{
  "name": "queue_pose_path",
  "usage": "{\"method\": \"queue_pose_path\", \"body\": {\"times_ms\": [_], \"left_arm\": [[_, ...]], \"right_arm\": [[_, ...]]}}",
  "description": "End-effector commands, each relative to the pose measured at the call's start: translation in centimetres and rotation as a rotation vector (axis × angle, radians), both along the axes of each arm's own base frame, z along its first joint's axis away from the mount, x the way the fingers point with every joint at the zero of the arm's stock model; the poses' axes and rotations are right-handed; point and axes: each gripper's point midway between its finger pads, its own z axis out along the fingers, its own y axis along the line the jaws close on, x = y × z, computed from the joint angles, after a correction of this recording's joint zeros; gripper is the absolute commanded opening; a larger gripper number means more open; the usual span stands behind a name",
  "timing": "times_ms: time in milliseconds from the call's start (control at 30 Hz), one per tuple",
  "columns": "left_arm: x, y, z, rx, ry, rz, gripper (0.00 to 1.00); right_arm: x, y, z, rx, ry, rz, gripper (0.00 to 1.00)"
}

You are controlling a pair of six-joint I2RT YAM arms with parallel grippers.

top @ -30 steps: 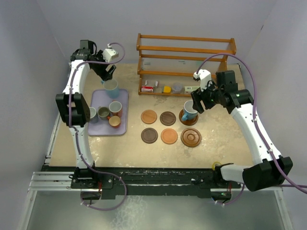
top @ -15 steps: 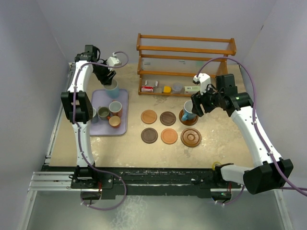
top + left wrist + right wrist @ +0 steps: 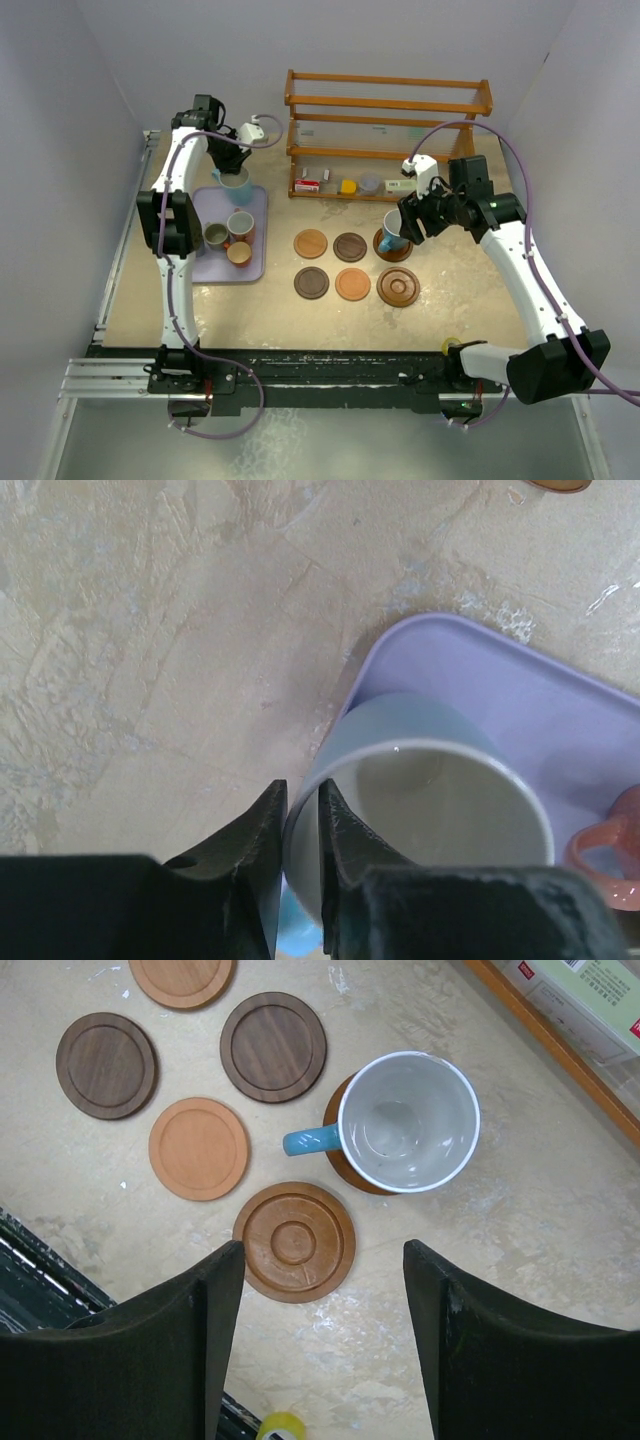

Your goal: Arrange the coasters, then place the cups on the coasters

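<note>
Six wooden coasters lie in two rows mid-table, among them a light one point(image 3: 311, 243), a dark one point(image 3: 350, 247) and a ringed one point(image 3: 398, 286). A light blue cup point(image 3: 393, 228) point(image 3: 408, 1120) stands on the back right coaster point(image 3: 345, 1165). My right gripper point(image 3: 412, 222) point(image 3: 322, 1250) hangs open above it, holding nothing. A second light blue cup point(image 3: 236, 186) point(image 3: 430, 780) stands at the far end of the lavender tray point(image 3: 225, 270). My left gripper point(image 3: 232, 172) point(image 3: 300, 810) is shut on its rim, one finger inside and one outside.
An olive-grey cup point(image 3: 216, 236), a reddish cup point(image 3: 240, 225) and an orange cup point(image 3: 238, 254) also stand on the tray. A wooden rack point(image 3: 388, 130) with small boxes runs along the back. A yellow tape roll point(image 3: 452, 345) lies near the front edge.
My left gripper has closed on the rim of the light blue cup on the tray, and its wrist has swung round. The right gripper has barely moved.
</note>
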Motion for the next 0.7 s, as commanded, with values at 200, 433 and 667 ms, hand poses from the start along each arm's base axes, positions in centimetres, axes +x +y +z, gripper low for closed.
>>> {"method": "queue_pose_path", "body": {"times_ms": [200,433,667], "left_arm": [[-0.8,1.0,3.0,0.039,-0.061,-0.001,0.03],[-1.2,2.2,7.3,0.0,-0.18,0.225,0.03],[-2.1,3.1,14.6,-0.113,-0.372,0.466,0.03]], "right_arm": [[0.8,0.2,1.7,0.013,-0.061,0.013,0.66],[2.8,1.2,4.1,0.056,-0.135,0.015,0.65],[5.2,4.1,6.9,0.13,-0.22,0.017,0.63]]}}
